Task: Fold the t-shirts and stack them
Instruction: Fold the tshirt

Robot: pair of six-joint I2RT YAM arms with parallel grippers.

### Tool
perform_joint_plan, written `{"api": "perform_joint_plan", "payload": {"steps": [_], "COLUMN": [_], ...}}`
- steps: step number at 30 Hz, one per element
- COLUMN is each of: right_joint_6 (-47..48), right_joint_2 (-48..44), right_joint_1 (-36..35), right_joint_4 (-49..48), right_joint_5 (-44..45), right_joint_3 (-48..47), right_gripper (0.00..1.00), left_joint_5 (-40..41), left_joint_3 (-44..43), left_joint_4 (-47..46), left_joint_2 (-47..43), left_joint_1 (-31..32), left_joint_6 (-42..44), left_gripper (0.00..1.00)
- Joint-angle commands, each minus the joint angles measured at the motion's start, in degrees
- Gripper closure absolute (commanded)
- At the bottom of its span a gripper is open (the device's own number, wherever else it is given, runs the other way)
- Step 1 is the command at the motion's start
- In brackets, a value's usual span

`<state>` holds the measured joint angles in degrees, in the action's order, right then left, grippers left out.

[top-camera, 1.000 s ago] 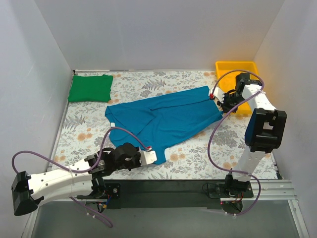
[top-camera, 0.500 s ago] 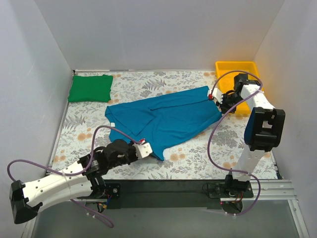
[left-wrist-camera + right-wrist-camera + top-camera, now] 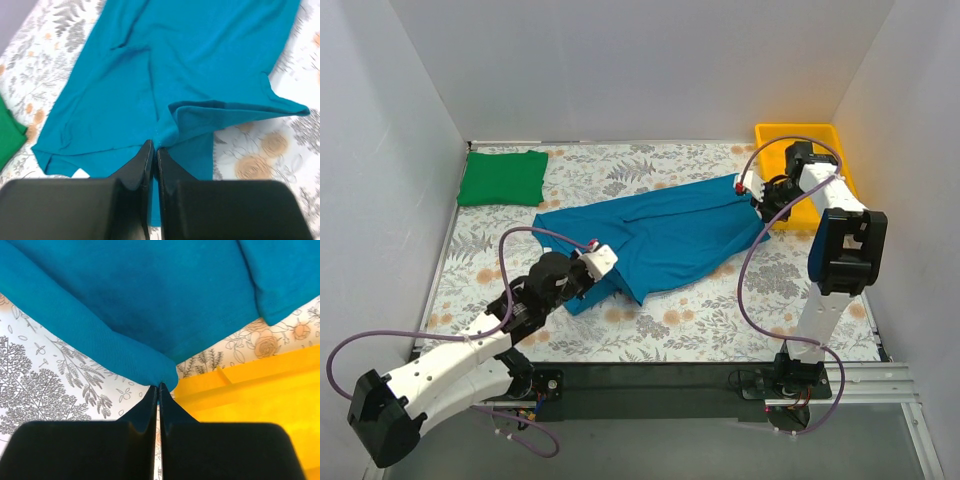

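The teal-blue t-shirt (image 3: pixel 670 225) lay spread across the middle of the flower-printed surface (image 3: pixel 720 315). It was a soft, thin knit with a matte face that creased and slumped wherever nothing supported it. Judged by those folds, it would handle as light and limp, with no stiffness to carry a shape, so it would want holding at two points along an edge or at the corners to move as a sheet rather than a rope. The left hand (image 3: pixel 154 148) had its fingers pressed together on the near edge of the cloth, where a flap lay doubled over just beside the tips (the wrist view showed fabric bunching into the pinch). The right hand (image 3: pixel 158 386) was likewise clamped on the shirt's far right edge, close beside the yellow tray (image 3: pixel 800 132), whose hard, glossy plastic walls contrasted with the cloth. The green t-shirt (image 3: pixel 503 178) sat well apart at the far left corner, already folded into a flat rectangle. The knit looked grippy rather than slippery, and not fragile, though a pinch on a single layer might let the lower layers drag.
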<state>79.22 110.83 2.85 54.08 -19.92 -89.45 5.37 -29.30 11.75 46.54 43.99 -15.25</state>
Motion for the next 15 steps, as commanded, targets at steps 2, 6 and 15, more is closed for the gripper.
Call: {"api": "perform_joint_plan", "payload": {"steps": [2, 6, 15], "right_joint_6": [-2.0, -2.3, -3.3], "right_joint_2": [1.4, 2.6, 4.3], "right_joint_1": [-0.3, -0.4, -1.0], "right_joint_4": [1.2, 1.3, 1.5], "right_joint_5": [0.0, 0.1, 0.3], "right_joint_3": [-4.7, -6.2, -8.1], "right_gripper": [0.99, 0.99, 0.99], "left_joint_5": [-0.7, -0.4, 1.2], "left_joint_3": [-1.3, -1.1, -1.1], "left_joint_4": [-7.1, -8.8, -14.1], "left_joint_2": [-1.1, -0.9, 0.9], "left_joint_1": [-3.9, -6.3, -8.1], "left_joint_6": [-1.0, -2.2, -1.4], "left_gripper": [1.00, 1.00, 1.00]}}
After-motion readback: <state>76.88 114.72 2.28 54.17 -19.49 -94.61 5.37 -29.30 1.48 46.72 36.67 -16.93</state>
